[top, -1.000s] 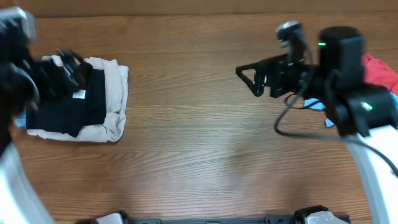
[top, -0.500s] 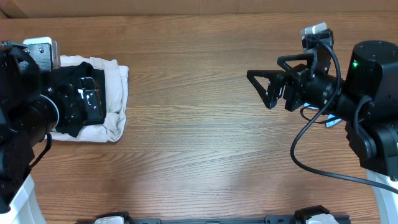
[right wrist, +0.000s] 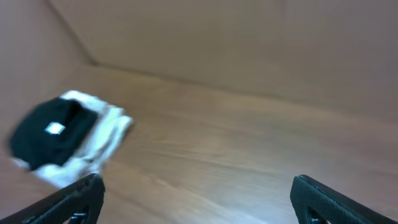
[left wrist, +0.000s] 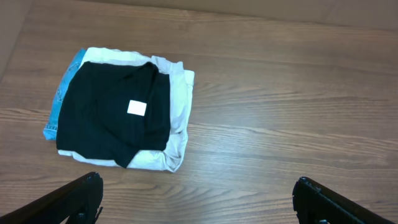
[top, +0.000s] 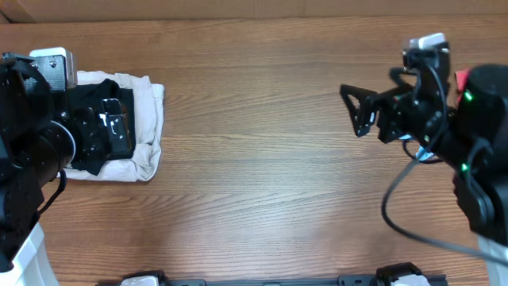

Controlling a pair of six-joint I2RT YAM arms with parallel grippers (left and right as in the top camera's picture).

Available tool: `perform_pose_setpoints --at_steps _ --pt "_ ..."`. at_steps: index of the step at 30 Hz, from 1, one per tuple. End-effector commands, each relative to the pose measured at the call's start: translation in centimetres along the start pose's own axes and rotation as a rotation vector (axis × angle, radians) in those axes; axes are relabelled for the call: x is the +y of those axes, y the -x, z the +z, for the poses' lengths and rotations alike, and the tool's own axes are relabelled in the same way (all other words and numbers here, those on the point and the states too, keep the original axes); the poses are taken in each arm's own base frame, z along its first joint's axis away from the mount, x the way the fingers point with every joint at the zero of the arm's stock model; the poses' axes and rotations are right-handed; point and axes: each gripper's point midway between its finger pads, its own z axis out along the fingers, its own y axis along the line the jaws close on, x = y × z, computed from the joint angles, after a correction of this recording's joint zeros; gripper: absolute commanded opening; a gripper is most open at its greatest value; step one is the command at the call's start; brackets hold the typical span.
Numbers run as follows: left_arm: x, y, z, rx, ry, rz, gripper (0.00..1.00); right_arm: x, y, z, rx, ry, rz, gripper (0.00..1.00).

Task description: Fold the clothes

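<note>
Now, at the left end of the table, I see the folded black shirt, white label up, lying on a cream garment over blue fabric. Left end effector hovers above them, wide and empty; right end effector likewise wide, well apart.

The bench is brown wood, smooth, with clear grain and a faint sheen. The black T-shirt is soft matt cloth bearing a white label. The cream garment is rumpled matt cloth; the light blue garment is patterned cloth. The left tool and right tool look like matt black plastic.
</note>
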Motion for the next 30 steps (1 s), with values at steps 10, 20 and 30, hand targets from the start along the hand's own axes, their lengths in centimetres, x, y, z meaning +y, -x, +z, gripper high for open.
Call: perform_pose_setpoints --at_steps 10,20,30 --pt "0.1 0.0 -0.2 -0.007 0.013 -0.017 1.00 -3.5 -11.8 -3.3 -0.181 -0.208 -0.209 1.00" --pt "0.1 0.0 -0.1 -0.006 0.013 -0.017 1.00 -4.1 -22.3 -0.4 -0.267 -0.186 -0.224 1.00" --pt "0.1 0.0 0.0 -0.003 0.013 -0.017 1.00 -4.4 -26.0 3.2 -0.264 -0.126 -0.228 1.00"
